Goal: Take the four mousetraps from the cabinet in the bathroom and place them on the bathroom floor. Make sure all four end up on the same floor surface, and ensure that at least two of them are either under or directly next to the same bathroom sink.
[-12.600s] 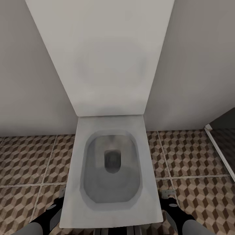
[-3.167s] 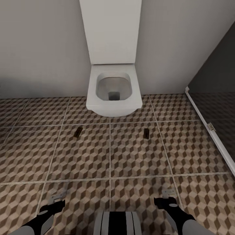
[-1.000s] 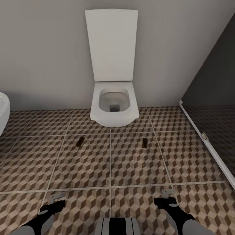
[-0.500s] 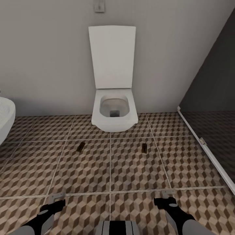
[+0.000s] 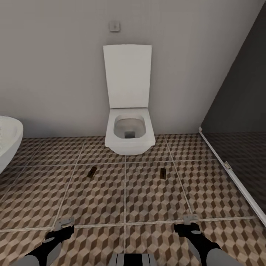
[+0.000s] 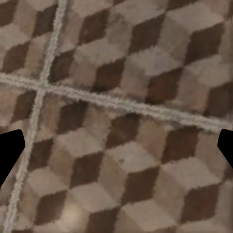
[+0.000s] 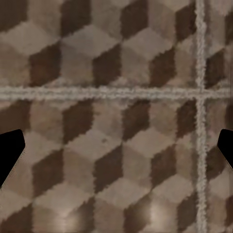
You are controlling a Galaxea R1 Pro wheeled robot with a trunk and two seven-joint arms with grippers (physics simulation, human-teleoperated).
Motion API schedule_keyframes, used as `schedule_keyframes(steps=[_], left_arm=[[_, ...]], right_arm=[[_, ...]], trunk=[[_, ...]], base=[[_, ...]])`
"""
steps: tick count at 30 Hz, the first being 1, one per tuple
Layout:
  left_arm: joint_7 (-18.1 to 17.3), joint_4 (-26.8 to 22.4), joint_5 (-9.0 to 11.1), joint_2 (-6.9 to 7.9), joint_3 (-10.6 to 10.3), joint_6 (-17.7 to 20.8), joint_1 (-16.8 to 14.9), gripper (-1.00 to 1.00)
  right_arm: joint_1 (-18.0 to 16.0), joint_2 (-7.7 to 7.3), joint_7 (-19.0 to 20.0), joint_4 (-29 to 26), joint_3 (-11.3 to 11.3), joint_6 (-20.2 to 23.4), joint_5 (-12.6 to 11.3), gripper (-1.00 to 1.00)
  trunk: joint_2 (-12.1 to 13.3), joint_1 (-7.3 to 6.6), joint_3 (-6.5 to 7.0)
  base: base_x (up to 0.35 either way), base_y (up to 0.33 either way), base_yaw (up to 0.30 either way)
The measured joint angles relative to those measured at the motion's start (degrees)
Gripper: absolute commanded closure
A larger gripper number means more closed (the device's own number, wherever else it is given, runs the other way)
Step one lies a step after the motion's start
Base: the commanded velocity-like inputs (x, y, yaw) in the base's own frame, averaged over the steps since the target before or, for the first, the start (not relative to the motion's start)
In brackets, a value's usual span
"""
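Brown mousetraps (image 5: 92, 171) (image 5: 162, 172) on bathroom floor (image 5: 147, 199), no legible txt.

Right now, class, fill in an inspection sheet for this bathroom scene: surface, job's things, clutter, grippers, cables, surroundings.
Surface: bathroom floor, cube-pattern tiles, pale grout.
Job's things: left mousetrap and right mousetrap lie flat on the floor, apart, in front of the toilet.
Clutter: nothing seen.
Grippers: left gripper and right gripper open, empty, low over the tiles.
Cables: nothing seen.
Surroundings: grey wall, small wall button, white rounded fixture at left, dark glass panel at right.
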Motion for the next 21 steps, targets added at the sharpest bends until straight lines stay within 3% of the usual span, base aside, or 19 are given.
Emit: schedule_keyframes(steps=[21], left_arm=[[0.0, -0.2, 0.6, 0.11, 0.2, 0.0, 0.0, -1.00]], right_arm=[[0.0, -0.04, -0.1, 0.0, 0.1, 0.0, 0.0, -1.00]], trunk=[[0.3, -0.54, 4.66]], base=[[0.000, 0.000, 0.000]])
